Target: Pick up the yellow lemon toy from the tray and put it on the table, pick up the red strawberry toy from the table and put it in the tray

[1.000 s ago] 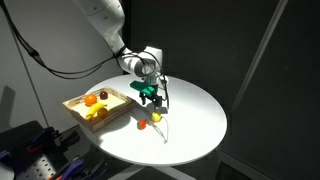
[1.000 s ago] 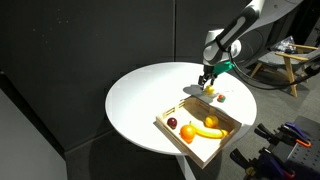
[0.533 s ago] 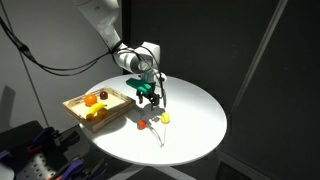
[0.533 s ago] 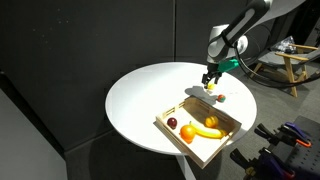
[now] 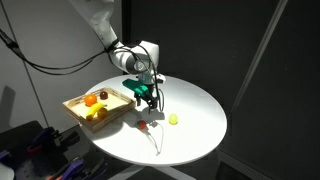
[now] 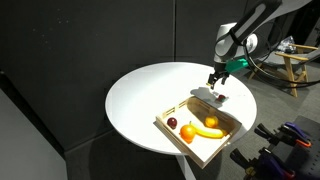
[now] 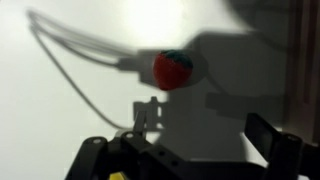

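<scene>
the gripper (image 5: 146, 93) hangs above the table (image 5: 196, 105) with its jaws spread wide and nothing held. in the wrist view its two dark fingers (image 7: 272, 143) stand far apart at the bottom edge, and only bare white tabletop in shadow lies between them. the red strawberry toy (image 7: 172, 69) lies on the table just ahead of the gripper, clear of both fingers. in an exterior view it (image 5: 142, 124) sits on the white surface near the tray's (image 5: 72, 103) closest corner, below the gripper. the yellow lemon toy (image 5: 173, 119) lies on the table too, beside the strawberry but apart from it, on the side away from the tray. the wooden tray holds an orange round toy (image 6: 187, 133), a dark purple-brown toy (image 6: 172, 123) and a long deeper-yellow toy (image 6: 207, 131).
</scene>
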Tool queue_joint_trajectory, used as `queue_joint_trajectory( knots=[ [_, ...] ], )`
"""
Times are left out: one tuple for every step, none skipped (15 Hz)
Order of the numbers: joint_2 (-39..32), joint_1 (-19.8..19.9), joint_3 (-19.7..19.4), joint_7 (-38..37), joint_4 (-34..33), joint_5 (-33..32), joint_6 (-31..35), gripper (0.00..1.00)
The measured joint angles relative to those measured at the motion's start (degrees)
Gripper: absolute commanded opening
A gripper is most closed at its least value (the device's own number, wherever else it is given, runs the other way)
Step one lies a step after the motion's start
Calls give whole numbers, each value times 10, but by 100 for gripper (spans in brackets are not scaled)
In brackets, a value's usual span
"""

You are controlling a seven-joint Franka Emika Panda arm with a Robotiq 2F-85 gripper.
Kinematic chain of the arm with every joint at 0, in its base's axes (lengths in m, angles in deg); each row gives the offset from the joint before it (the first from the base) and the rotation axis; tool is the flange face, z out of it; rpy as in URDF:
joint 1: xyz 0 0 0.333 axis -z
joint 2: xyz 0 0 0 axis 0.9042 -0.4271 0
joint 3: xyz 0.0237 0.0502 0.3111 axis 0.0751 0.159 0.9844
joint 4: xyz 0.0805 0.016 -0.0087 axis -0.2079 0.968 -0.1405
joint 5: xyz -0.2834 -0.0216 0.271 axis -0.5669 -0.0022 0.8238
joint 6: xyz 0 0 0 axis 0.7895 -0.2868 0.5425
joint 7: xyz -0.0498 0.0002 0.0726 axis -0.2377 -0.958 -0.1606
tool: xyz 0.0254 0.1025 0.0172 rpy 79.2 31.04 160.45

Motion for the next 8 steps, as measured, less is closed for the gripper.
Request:
queue_joint_trajectory(
  knots=[
    [4, 1, -4, -5, 8, 4, 8, 100],
    [6, 2, -7, -10, 15, 8, 16, 100],
    [8, 3, -9, -15, 22, 13, 24, 100],
    [8, 5, -11, -20, 28, 18, 32, 100],
    [8, 7, -13, -25, 33, 24, 40, 100],
    [8, 9, -15, -30, 39, 28, 48, 100],
    [8, 10, -17, -36, 44, 29, 56, 100],
    [8, 10, -19, -43, 49, 29, 63, 100]
  ],
)
